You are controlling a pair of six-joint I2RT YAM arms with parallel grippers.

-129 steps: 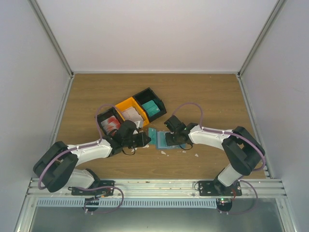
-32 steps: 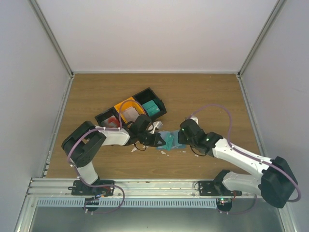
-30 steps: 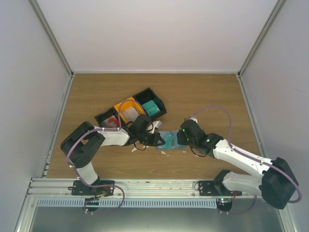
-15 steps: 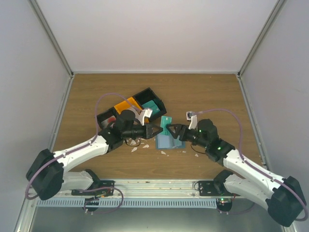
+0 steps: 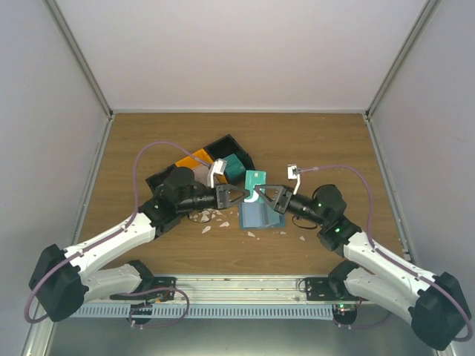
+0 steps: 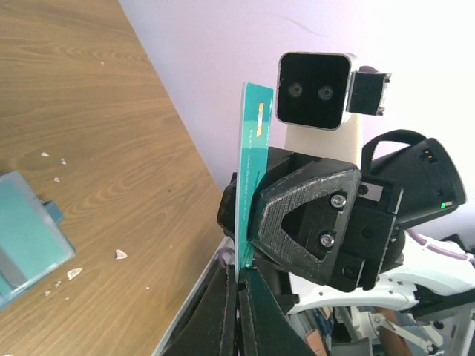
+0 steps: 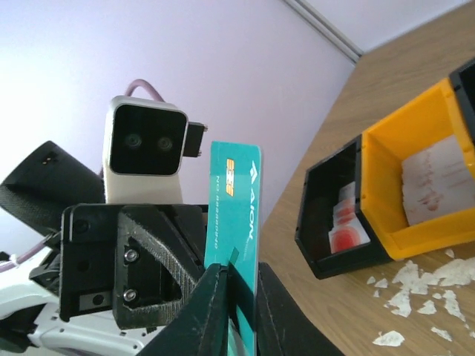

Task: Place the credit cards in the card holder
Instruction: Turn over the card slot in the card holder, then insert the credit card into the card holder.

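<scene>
Three bins stand at left: a black bin (image 5: 157, 180) with red-and-white cards (image 7: 347, 233), an orange bin (image 5: 191, 159) and a second black bin (image 5: 225, 144). Two arms reach inward, raised, tips meeting. The left pincer (image 6: 238, 271) clamps one upright teal card (image 5: 254, 179), the right pincer not yet closed on it. One card holder (image 5: 260, 216) lies flat on the table (image 5: 334, 148), just beneath.

bins (image 7: 382, 185) beside left end effector (image 5: 243, 195), scraps (image 5: 208, 216) below
</scene>
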